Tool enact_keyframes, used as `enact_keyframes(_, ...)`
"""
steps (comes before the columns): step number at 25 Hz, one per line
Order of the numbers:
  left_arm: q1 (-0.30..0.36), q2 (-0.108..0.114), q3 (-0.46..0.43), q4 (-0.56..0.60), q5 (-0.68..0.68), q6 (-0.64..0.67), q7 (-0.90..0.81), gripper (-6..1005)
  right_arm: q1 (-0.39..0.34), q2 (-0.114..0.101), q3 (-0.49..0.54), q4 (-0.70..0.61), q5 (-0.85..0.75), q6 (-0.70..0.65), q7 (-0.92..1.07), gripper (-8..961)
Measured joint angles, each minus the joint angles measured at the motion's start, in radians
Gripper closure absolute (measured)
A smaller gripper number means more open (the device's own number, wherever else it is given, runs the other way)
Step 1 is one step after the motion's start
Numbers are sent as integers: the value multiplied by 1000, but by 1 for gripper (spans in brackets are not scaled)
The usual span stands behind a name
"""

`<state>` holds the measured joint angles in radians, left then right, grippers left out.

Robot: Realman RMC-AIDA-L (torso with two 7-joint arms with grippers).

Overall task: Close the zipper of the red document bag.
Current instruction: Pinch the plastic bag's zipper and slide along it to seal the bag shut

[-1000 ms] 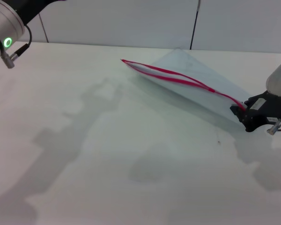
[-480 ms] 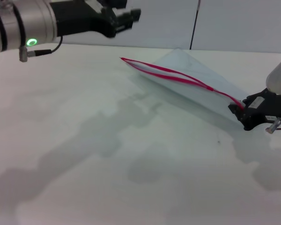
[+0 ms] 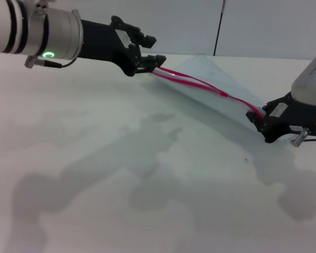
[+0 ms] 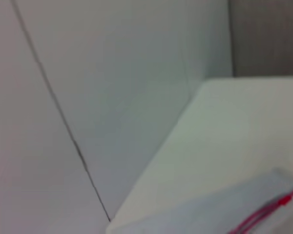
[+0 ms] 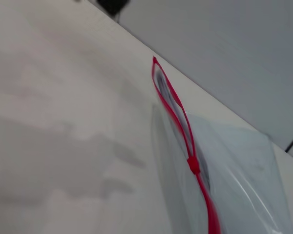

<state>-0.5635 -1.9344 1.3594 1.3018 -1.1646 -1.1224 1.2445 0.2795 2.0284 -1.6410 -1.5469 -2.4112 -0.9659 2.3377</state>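
The red document bag [image 3: 221,84] is lying toward the table's [image 3: 147,184] far right, its zipper [image 3: 200,84] gaping along most of its length. The right gripper [image 3: 260,120] is pinching the zipper's near end; the left gripper [image 3: 152,62] is reaching the far end, fingers spread apart

Translucent smooth plastic red document bag [image 3: 216,79], glossy red plastic zipper [image 3: 200,84], matt white table [image 3: 147,184]
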Motion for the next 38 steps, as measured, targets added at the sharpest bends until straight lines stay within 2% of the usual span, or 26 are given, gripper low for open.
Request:
enact_keyframes(6,-47,-3,6,50,122,-76,9,562,-1,-1,-9,-23,0,-17,0,904)
enact_keyframes(9,-71,-12,20,101,213,-101,11,563,3,-1,-12,-26,1,-24,0,904)
enact_keyframes(15,-99,-66,66,184,397,-124,12,563,22,-2,-19,-16,12,-28,0,904)
enact_keyframes(18,-116,-82,99,195,448,-126,13,564,27,-3,-19,-9,14,-28,0,904)
enact_keyframes(28,-148,-90,166,196,464,-132,9,565,31,-4,-19,-15,71,-39,-39,904)
enact_keyframes(38,-152,-93,227,181,450,-117,4,567,21,-2,-20,-60,75,-55,-43,904)
